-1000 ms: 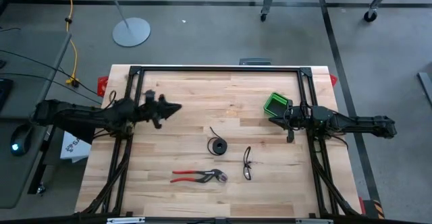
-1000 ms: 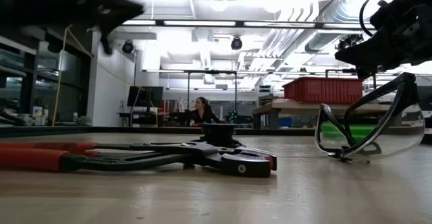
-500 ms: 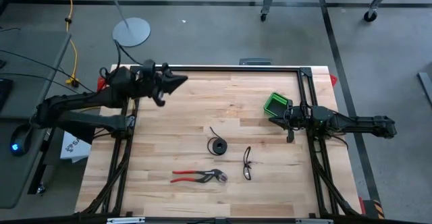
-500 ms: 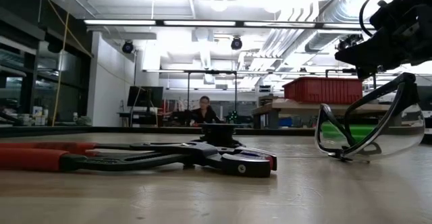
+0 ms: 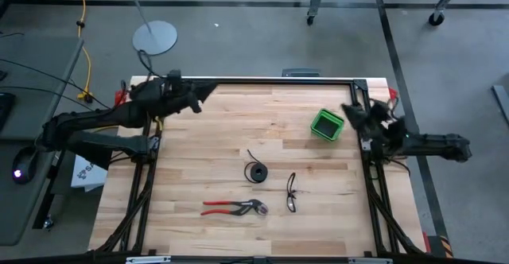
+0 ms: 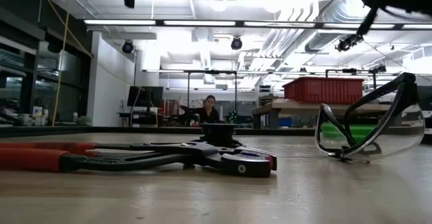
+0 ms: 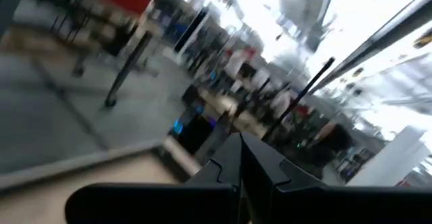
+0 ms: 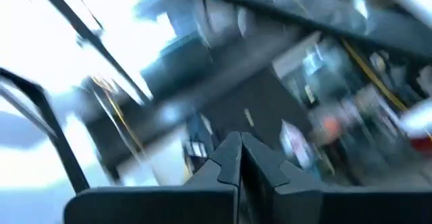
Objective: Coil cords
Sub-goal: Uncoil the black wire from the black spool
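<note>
The thin black cord (image 5: 255,171) lies coiled in a small ring on the wooden table's middle, with a short tail (image 5: 250,155) pointing toward the far edge. In the low view the coil (image 6: 219,132) shows behind the pliers. My left gripper (image 5: 208,91) is shut and empty, raised over the far left corner; its closed fingertips show in its wrist view (image 7: 240,140). My right gripper (image 5: 347,110) is shut and empty, raised near the far right side beside the green box; its wrist view (image 8: 240,137) shows the fingertips together.
Red-handled pliers (image 5: 234,207) lie near the front edge, with black-framed safety glasses (image 5: 291,192) to their right. A green box (image 5: 326,124) stands at the far right. A black frame (image 5: 254,82) runs along the table's far edge. A person (image 6: 209,108) sits in the room behind.
My left gripper has swung up and toward the table's far edge, out of the low view. My right gripper has risen and gone toward the far right corner, tipping upward. The cord, pliers and glasses have stayed where they were.
</note>
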### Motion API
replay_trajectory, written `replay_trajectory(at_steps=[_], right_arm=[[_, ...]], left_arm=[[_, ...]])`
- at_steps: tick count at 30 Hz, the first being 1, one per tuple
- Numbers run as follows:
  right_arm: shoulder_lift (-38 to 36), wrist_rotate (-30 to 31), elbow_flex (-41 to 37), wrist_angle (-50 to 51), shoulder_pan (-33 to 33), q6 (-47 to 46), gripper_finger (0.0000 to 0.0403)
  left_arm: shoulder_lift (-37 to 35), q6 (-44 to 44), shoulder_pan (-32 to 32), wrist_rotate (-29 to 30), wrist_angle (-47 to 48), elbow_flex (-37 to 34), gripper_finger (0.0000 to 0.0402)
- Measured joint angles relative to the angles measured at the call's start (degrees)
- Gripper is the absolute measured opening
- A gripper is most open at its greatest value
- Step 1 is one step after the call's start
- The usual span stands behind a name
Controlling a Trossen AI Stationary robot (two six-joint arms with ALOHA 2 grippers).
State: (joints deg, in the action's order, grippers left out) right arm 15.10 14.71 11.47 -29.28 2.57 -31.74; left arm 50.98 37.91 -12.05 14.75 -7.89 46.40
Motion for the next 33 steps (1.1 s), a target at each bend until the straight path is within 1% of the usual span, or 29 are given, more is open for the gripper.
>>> replay_trajectory(at_steps=[2, 4, 5, 7, 9, 11, 12, 15, 17, 20, 23, 25, 27, 30, 31, 33], right_arm=[[7.5, -5.9, 8.4, 15.1, -0.7, -3.2, 0.0000], [16.1, -13.2, 16.0, 27.8, -1.5, -3.6, 0.0000], [20.2, -15.6, 19.3, 33.1, -1.8, -2.9, 0.0000], [27.9, -18.3, 24.8, 41.4, -2.4, -0.7, 0.0000], [34.7, -18.5, 29.1, 46.6, -2.5, 1.5, 0.0000], [41.0, -19.3, 32.5, 49.9, -2.3, -0.5, 0.0000], [43.9, -20.0, 34.0, 51.0, -2.2, -2.7, 0.0000], [50.9, -24.9, 37.9, 53.6, -1.7, -5.7, 0.0012], [55.4, -28.8, 39.7, 56.2, -1.7, -6.8, 0.0033], [61.3, -33.8, 41.1, 61.2, -3.1, -7.3, 0.0083], [65.5, -35.5, 42.0, 66.0, -5.0, -7.3, 0.0142], [67.9, -35.4, 42.0, 70.4, -6.0, -6.2, 0.0180], [69.2, -33.9, 42.0, 73.1, -6.7, -5.4, 0.0211], [69.7, -31.2, 42.0, 76.1, -7.3, -4.0, 0.0233], [69.6, -30.2, 42.0, 76.8, -7.3, -3.0, 0.0235], [68.8, -27.6, 42.0, 78.5, -7.2, -1.8, 0.0236]], left_arm=[[0.4, 1.4, -0.4, -3.4, 10.8, 1.8, 0.0000], [1.8, 1.9, -0.9, -9.5, 23.6, 4.5, 0.0000], [3.0, 1.6, -1.1, -13.2, 29.4, 5.4, 0.0000], [5.7, -1.1, -1.2, -20.7, 36.3, 6.2, 0.0000], [8.3, -5.0, -0.8, -27.6, 39.2, 6.2, 0.0000], [10.7, -8.2, 0.2, -32.8, 39.0, 6.3, 0.0000], [12.0, -9.7, 0.7, -33.8, 38.9, 6.3, 0.0001], [15.6, -14.2, 2.9, -34.0, 38.3, 6.3, 0.0010], [18.2, -16.1, 4.2, -34.6, 37.7, 6.3, 0.0023], [22.8, -17.4, 5.4, -39.2, 35.3, 6.0, 0.0053], [28.7, -15.6, 6.3, -44.5, 29.8, 6.0, 0.0094], [32.9, -13.5, 6.7, -46.4, 26.1, 6.0, 0.0124], [37.1, -9.3, 6.7, -46.8, 22.7, 6.2, 0.0154], [42.7, -1.7, 6.6, -48.1, 17.3, 6.2, 0.0197], [44.2, 0.8, 6.6, -47.8, 16.0, 6.2, 0.0209], [46.8, 7.0, 6.9, -45.2, 15.0, 6.2, 0.0228]])
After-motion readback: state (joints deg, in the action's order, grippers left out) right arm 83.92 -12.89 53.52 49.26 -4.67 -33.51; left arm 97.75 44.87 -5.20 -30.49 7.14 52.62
